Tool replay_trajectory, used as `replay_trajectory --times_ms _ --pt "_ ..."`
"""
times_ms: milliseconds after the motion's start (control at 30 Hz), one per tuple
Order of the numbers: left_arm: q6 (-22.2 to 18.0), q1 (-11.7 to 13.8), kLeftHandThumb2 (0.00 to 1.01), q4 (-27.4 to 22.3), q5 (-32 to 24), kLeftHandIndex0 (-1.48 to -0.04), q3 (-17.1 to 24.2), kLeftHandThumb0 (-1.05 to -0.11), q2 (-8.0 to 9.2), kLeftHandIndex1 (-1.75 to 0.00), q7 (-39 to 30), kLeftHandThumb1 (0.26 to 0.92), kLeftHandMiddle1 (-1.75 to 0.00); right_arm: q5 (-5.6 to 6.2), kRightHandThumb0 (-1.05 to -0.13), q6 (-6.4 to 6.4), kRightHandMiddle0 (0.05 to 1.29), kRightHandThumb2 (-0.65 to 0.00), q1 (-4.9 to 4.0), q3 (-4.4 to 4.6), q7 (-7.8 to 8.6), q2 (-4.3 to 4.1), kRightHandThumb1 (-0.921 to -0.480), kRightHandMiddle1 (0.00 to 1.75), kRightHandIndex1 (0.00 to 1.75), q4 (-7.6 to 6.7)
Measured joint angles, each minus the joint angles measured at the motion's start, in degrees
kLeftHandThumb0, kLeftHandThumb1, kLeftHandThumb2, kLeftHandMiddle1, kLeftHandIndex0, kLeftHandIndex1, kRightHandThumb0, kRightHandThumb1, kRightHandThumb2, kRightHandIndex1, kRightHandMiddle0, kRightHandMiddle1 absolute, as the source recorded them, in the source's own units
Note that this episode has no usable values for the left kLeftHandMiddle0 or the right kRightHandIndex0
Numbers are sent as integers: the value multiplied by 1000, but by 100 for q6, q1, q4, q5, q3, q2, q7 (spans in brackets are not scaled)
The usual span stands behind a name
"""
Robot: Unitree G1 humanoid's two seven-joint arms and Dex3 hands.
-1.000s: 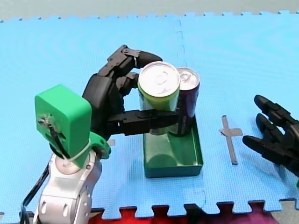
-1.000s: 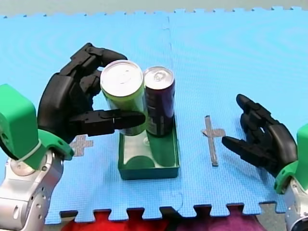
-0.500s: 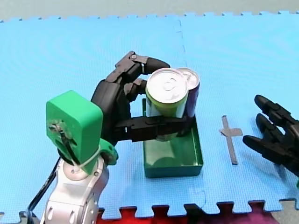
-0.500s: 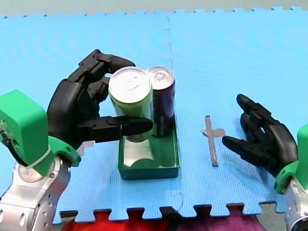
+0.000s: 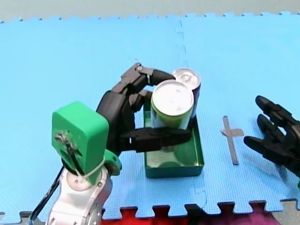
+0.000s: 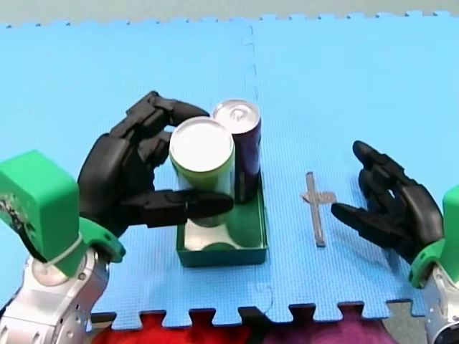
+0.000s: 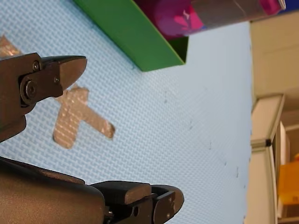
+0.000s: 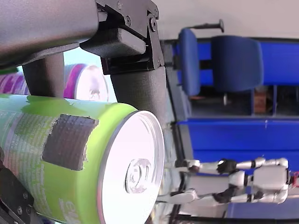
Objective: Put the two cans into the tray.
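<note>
On the blue mat [image 5: 70, 56] your left hand [image 5: 126, 112] clasps the green can [image 5: 171, 105] over the tray [image 5: 173, 171], just beside the purple can [image 5: 190, 82] standing inside, where a tilted release could topple both; your right hand [image 5: 276, 140] sits empty alongside.

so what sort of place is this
Probably a robotics lab or test room: a blue foam mat marked with tape crosses, plus a humanoid robot figure and blue chair beyond. The left hand holds the green can at the tray; the right hand is beside one.
</note>
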Motion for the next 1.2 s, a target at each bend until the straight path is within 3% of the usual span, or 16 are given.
replay_trajectory --times_ms 467,1200 --pt "19 97 0 -83 -11 -559 86 -643 41 -1746 55 838 -1746 -4 -1001 -15 268 -23 37 16 9 -4 -921 0 3 -48" --pt "-430 -49 0 617 -10 -559 146 -620 2 -1746 -38 835 -1746 -1 -1015 -5 258 -43 80 23 68 -24 -921 0 0 -175"
